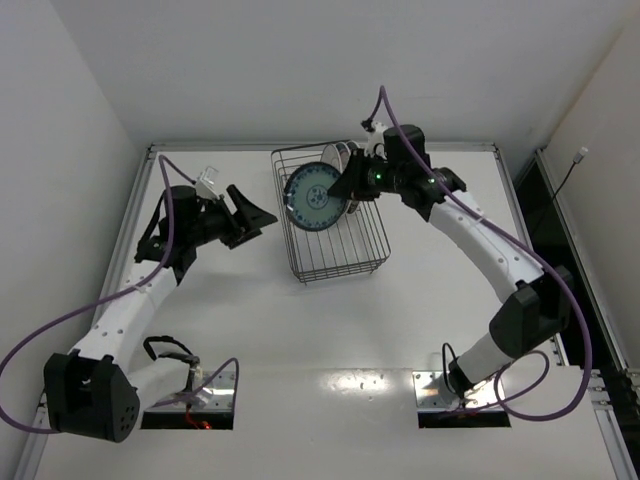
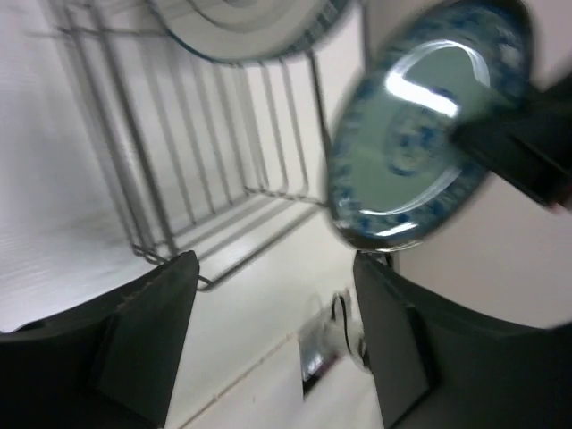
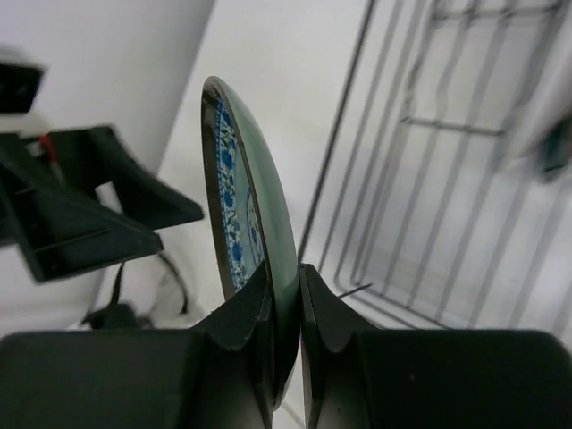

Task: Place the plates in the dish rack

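Two plates stand in the rack (image 1: 345, 262); the right tool (image 3: 284, 286) pinches the teal plate (image 1: 312, 198) above it, the left tool (image 1: 252, 215) gapes empty.

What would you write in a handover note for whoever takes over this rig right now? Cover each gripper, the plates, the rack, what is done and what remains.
The left gripper is empty, jaws open, just left of the rack.
The right gripper has its jaws shut on the rim of the teal plate, held tilted in the air at the rack's left side.
Done: two plates stand upright at the rack's far end.
To do: set the teal plate into the rack and release it.
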Action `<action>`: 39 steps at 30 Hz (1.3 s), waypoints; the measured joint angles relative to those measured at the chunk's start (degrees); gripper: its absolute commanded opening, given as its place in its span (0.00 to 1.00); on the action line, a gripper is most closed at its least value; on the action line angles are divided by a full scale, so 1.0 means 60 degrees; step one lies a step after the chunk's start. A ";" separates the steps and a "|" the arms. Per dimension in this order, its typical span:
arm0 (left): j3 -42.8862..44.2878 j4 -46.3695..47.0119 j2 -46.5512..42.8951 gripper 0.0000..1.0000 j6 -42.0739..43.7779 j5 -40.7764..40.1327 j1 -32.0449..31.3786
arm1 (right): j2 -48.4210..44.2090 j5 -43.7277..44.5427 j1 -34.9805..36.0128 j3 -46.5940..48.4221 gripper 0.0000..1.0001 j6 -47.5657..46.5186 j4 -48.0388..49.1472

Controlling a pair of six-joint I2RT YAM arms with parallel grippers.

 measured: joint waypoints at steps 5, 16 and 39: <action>0.1297 -0.2437 0.0044 0.71 0.1155 -0.2353 0.0229 | 0.0317 0.3238 0.0404 0.2535 0.00 -0.0739 -0.1694; 0.1428 -0.4889 0.0470 0.73 0.2368 -0.3723 0.0831 | 0.4350 0.7923 0.1075 0.6619 0.00 -0.2473 -0.3326; 0.1494 -0.5399 0.0667 0.73 0.3060 -0.3606 0.1767 | 0.6572 0.9719 0.1341 0.8229 0.00 -0.3410 -0.3093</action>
